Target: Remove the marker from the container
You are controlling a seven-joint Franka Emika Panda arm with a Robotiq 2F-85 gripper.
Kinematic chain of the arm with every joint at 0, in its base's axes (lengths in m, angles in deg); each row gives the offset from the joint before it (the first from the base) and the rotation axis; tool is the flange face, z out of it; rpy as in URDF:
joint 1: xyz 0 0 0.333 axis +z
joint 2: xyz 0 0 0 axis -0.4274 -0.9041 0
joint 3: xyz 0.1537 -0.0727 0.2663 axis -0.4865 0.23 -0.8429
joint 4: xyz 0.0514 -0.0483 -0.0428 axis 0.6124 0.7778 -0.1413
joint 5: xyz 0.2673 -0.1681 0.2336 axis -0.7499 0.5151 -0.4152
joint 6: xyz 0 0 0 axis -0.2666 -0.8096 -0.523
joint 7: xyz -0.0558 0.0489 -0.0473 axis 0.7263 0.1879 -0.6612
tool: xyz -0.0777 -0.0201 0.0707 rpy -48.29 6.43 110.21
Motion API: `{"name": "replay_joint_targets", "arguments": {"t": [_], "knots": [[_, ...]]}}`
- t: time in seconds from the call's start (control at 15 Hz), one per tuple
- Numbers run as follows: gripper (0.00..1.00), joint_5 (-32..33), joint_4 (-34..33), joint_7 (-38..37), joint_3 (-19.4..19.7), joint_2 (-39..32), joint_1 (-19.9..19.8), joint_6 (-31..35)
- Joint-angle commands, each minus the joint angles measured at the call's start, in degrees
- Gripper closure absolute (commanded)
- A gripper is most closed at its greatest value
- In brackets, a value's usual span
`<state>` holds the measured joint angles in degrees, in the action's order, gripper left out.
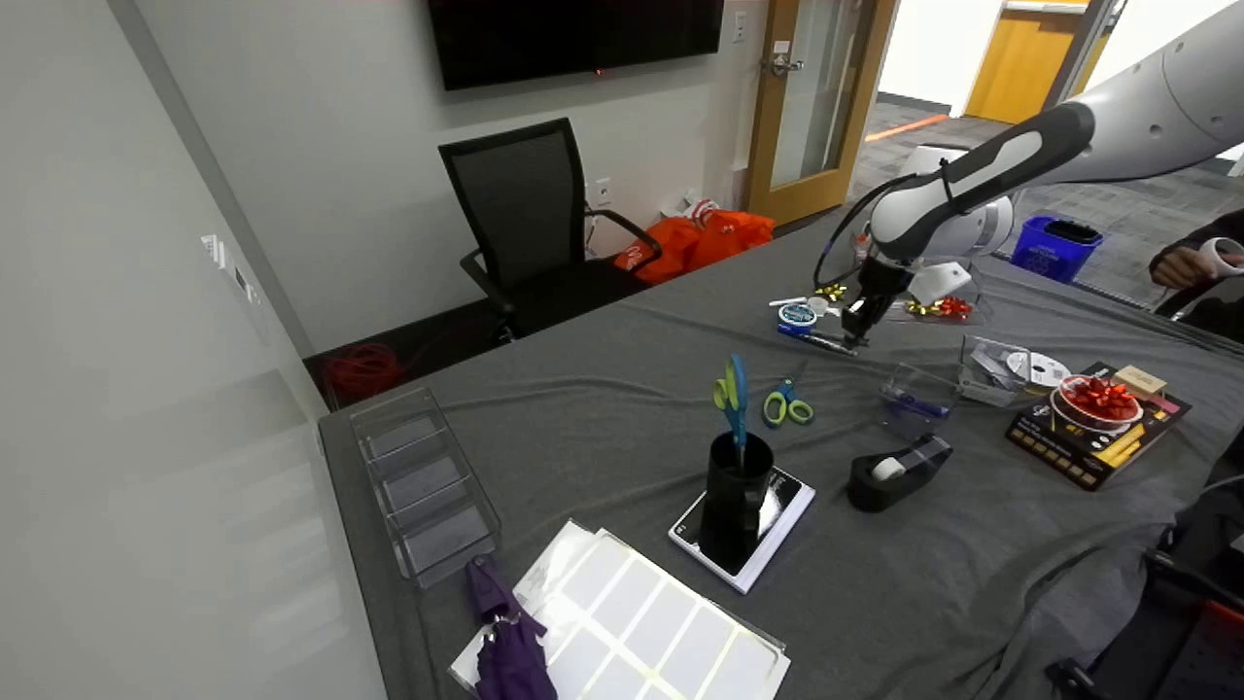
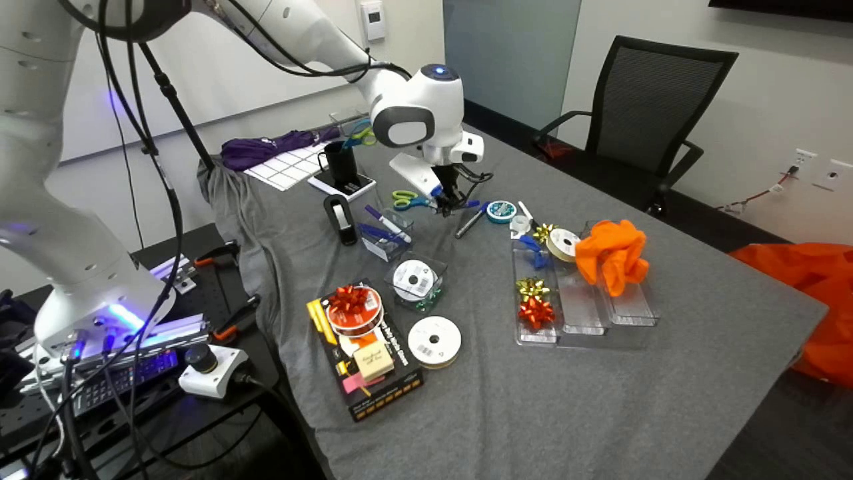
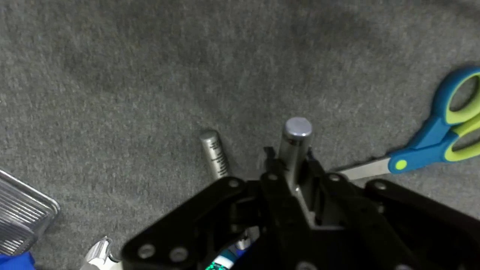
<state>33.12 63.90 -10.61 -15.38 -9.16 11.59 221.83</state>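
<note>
My gripper [image 3: 290, 153] is shut on a silver marker [image 3: 295, 144], whose light round end sticks out between the fingertips in the wrist view. The gripper is low over the table in both exterior views [image 1: 855, 335] [image 2: 448, 208]; whether the held marker touches the cloth I cannot tell. Another silver marker [image 3: 216, 155] with a blue cap lies beside it on the cloth, also in both exterior views [image 1: 826, 342] [image 2: 470, 223]. The clear container [image 2: 381, 252] holds several blue and purple markers and stands apart from the gripper. It also shows in an exterior view [image 1: 923, 381].
Blue-green scissors [image 3: 416, 150] lie close to the gripper. A tape dispenser [image 1: 899, 476], a black mug [image 1: 734, 496] on a notebook, and a clear box [image 2: 426, 303] with a ribbon spool stand around. A teal ribbon roll [image 2: 501, 212] and clear trays [image 2: 583, 313] lie beyond.
</note>
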Motion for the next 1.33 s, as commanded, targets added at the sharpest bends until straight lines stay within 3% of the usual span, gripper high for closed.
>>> {"name": "replay_joint_targets", "arguments": {"t": [0.0,0.2,0.27,0.4,0.87,1.27], "knots": [[0.96,4.63,-3.41,-0.11,-0.31,-3.25,-0.38,0.61],[0.96,5.94,-4.38,0.45,-1.14,-4.55,-1.00,1.43],[0.58,5.89,-4.40,0.33,-1.41,-4.71,-1.20,1.78],[0.51,5.39,-4.30,0.25,-1.93,-4.54,-1.69,1.60],[0.01,5.21,-2.99,-0.86,-1.95,-0.78,-2.84,-2.78],[0.00,7.17,-1.70,-4.60,1.25,4.21,-1.80,-7.98]]}}
